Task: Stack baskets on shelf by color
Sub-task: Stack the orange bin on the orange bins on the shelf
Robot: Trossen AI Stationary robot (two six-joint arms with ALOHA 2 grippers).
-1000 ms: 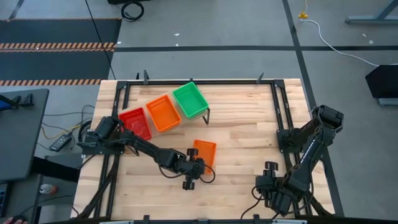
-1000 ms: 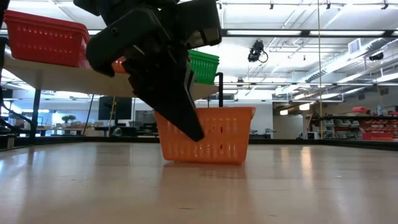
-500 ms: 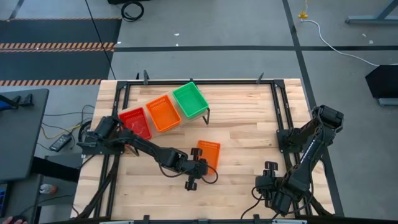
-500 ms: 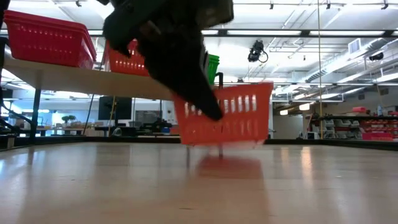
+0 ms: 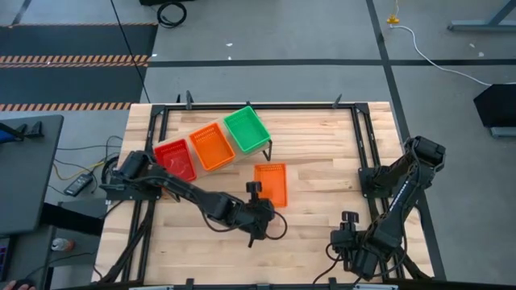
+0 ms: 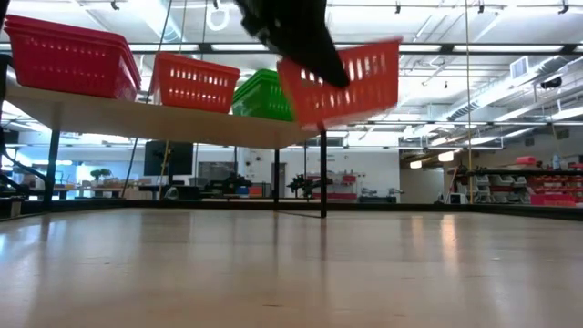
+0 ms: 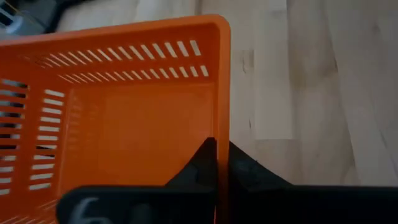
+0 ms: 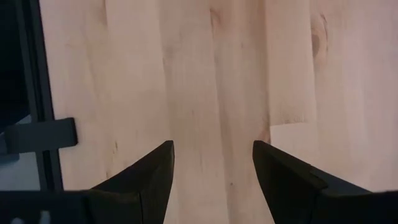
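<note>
While the left pincer (image 7: 217,165) pinches one short wall of an orange basket (image 5: 271,183), its two fingers shut on that wall with one inside and one outside, the basket hangs in the air above the counter (image 5: 322,161). In the low view the basket (image 6: 344,80) sits level with the shelf top and tilts, the end away from the pincer raised. Seen from above, its long axis runs roughly from the counter's near edge to its far edge, open side up, and the held end is the near one.

The shelf (image 5: 211,153) stands slanted across the far left part of the counter, carrying a red basket (image 5: 176,158), another orange basket (image 5: 213,147) and a green basket (image 5: 245,129) side by side, the red nearest the left arm's base. In the low view the red stack (image 6: 66,59) shows more than one rim. The lifted basket is just beside the shelf's green end, a little toward the near side, with bare wood all around it.

The right pincer (image 8: 211,168) rests near the near right corner of the counter, fingers spread wide over bare planks, holding nothing.
</note>
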